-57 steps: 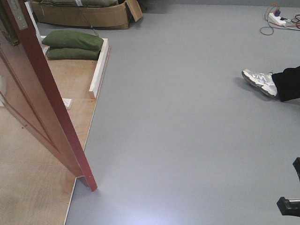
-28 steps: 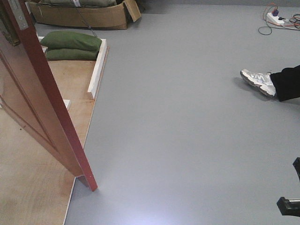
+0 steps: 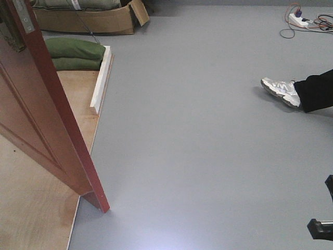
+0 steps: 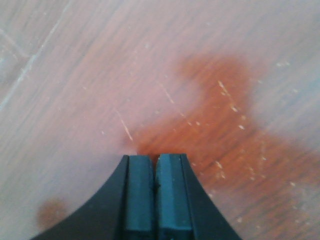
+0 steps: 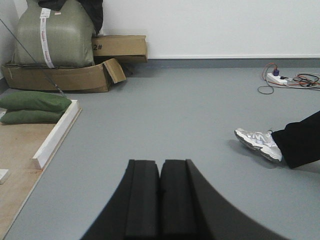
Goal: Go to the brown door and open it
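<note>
The brown door (image 3: 36, 120) stands at the left of the front view, glossy reddish-brown with recessed panels. Its narrow edge faces me and carries a metal latch plate (image 3: 23, 15) near the top. Its bottom corner rests where the plywood meets the grey floor. The handle is out of view. My left gripper (image 4: 155, 157) is shut with nothing between its pads, its tips very close to the door's wood surface (image 4: 210, 100); I cannot tell if they touch. My right gripper (image 5: 160, 162) is shut and empty, held above the grey floor.
A plywood platform (image 3: 31, 219) lies under the door, edged by a white brace (image 3: 101, 78). Green sandbags (image 3: 73, 49) and a cardboard box (image 3: 88, 21) sit behind. A person's shoe (image 3: 281, 91) and leg reach in at the right, with a power strip (image 3: 299, 20) beyond.
The sandbags, box and shoe have drifted left in the front view. The door's face now covers more of the plywood and hides the small white block.
</note>
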Controlling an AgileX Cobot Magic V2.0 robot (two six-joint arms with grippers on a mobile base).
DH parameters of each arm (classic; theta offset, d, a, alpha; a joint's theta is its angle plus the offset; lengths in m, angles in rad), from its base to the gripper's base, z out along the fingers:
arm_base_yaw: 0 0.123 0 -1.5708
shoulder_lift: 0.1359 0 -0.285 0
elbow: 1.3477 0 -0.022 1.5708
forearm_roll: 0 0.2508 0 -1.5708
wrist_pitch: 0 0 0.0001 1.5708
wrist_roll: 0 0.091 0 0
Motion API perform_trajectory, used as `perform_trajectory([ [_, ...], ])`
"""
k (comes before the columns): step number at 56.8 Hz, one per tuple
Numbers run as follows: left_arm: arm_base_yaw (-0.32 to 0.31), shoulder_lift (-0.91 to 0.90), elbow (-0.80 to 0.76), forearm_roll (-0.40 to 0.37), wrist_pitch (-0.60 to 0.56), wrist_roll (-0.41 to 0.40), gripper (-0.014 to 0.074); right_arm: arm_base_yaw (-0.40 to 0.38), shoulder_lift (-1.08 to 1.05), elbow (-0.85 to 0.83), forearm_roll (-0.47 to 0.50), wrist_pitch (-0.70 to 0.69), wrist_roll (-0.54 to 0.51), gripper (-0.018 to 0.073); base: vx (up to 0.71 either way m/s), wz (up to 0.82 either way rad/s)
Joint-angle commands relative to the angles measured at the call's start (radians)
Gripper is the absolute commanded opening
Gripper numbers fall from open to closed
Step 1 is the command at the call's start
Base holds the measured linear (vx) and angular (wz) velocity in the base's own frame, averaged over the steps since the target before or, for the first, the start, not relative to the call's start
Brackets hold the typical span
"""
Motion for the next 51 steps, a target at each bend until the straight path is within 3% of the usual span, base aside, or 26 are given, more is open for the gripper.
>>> perform_trajectory([
  [1,-0.009,-0.042,-0.032,-0.057,-0.017,0.002,-0.0003,-0.001,-0.011,0.007,0.0,-0.082,-0.006,0.0,0.09,-0.06],
  [51,-0.009,-0.042,-0.032,-0.057,-0.017,0.002,-0.0003,-0.001,-0.011,0.007,0.0,-0.082,-0.006,0.0,0.13,-0.07],
])
